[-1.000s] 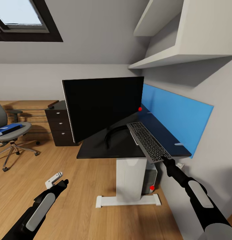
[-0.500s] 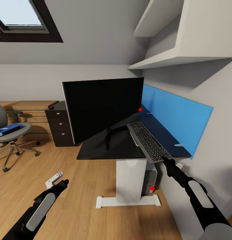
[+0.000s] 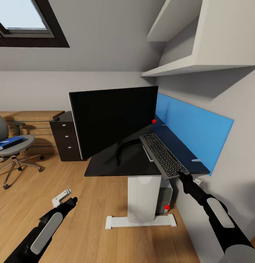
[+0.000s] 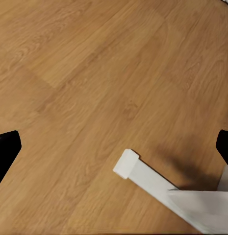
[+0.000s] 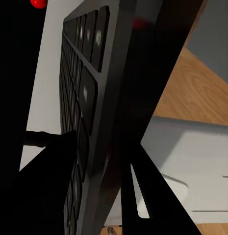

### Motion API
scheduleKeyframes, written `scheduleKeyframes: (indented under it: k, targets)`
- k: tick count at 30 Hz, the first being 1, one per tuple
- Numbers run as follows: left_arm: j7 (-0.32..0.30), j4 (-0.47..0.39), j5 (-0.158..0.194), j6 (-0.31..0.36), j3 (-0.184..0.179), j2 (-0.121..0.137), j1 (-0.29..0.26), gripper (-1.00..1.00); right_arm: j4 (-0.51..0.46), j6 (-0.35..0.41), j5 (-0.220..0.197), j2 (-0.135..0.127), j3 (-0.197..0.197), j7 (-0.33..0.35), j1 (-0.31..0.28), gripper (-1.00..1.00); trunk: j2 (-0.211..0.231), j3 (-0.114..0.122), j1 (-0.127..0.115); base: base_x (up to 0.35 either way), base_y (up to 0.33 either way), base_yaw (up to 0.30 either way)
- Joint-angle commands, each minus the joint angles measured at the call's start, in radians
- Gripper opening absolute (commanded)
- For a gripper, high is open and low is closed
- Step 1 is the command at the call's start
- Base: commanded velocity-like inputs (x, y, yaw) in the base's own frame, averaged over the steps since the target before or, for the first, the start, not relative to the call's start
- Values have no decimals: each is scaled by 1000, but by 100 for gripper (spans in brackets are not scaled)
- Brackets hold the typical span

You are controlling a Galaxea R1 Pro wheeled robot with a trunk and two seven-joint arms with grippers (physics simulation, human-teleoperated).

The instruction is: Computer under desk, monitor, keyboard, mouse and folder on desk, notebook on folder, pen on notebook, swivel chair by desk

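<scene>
the right gripper is pinching the near end of the keyboard, its fingers closed on the edge; in the right wrist view the dark keyboard runs away from the camera with a black finger pressed against its key side. the keyboard lies at a slant, its far end over the glossy black worktop and its near end sticking out past the front edge, seemingly raised a little off the surface, though that is hard to judge from the head view. the monitor stands on the worktop just to the left of the keyboard, its screen turned at an angle. the blue rear panel runs along the wall behind. below, beside the white leg, the computer sits under the worktop, with a red mark low on its front.

the left gripper hangs low over the wooden floor, well apart from the desk, fingers spread; the left wrist view shows floorboards and the white foot of the desk leg.

at the far left the swivel chair stands apart from the worktop, with the blue folder on its seat. a dark drawer unit stands behind the monitor.
</scene>
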Motion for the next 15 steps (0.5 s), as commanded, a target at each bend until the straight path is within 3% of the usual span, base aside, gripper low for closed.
scheduleKeyframes:
  k: [1, 8, 15]
  targets:
    - [7, -1, 4, 0, -11, 2, -1, 100, 0, 6, -4, 0, -2, 1, -1, -100, 0, -1, 0, -17, 0, 0]
    - [7, -1, 1, -3, -26, 4, -1, 100, 0, 6, -3, 0, -2, 1, -1, -100, 0, -1, 0, -285, 21, 0]
    - [7, -1, -1, -3, -26, 5, -1, 100, 0, 7, -3, 0, -2, 1, -1, -100, 0, -1, 0, -292, 189, 0]
